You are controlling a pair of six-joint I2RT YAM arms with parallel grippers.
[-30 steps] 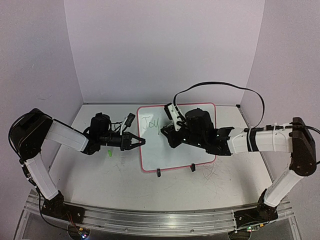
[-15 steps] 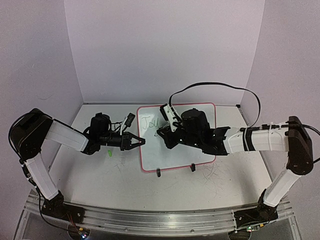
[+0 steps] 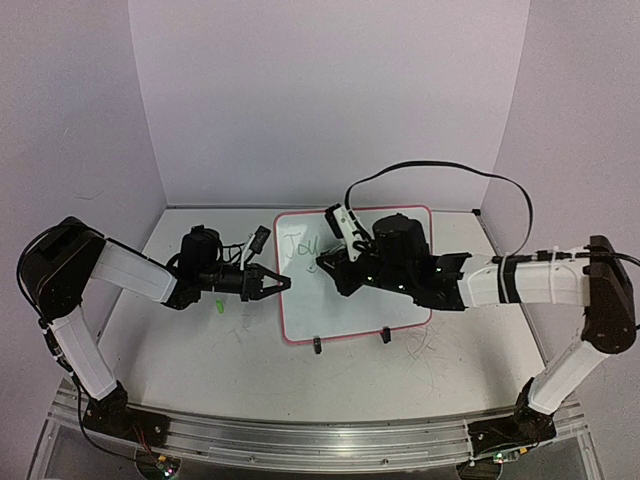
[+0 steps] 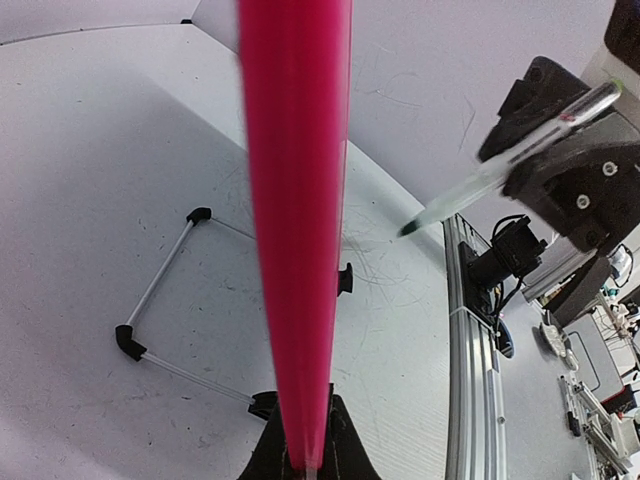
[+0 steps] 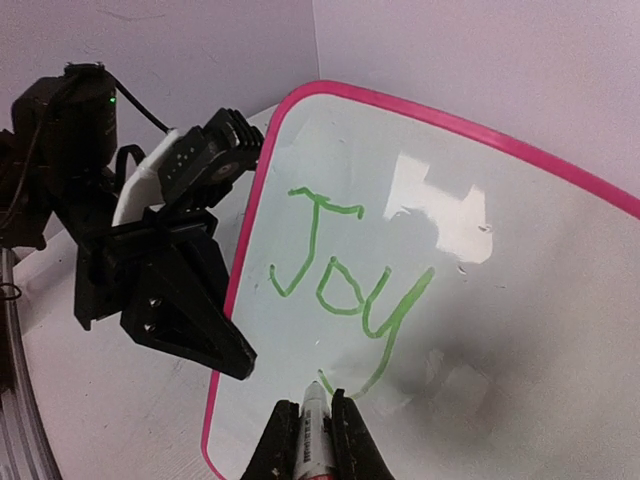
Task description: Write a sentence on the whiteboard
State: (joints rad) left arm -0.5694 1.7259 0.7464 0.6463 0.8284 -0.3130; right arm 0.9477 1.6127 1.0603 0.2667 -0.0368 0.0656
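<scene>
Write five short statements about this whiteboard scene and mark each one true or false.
1. The whiteboard bears the word "Joy" in green. True.
2. The right gripper is empty. False: it is shut on a marker, whose tip is at the board just below the "y".
3. The left gripper is clamped on the whiteboard's left rim. True.
4. The whiteboard's rim is blue. False: it is pink-red.
5. A full sentence stands on the whiteboard. False: only "Joy" is there.
</scene>
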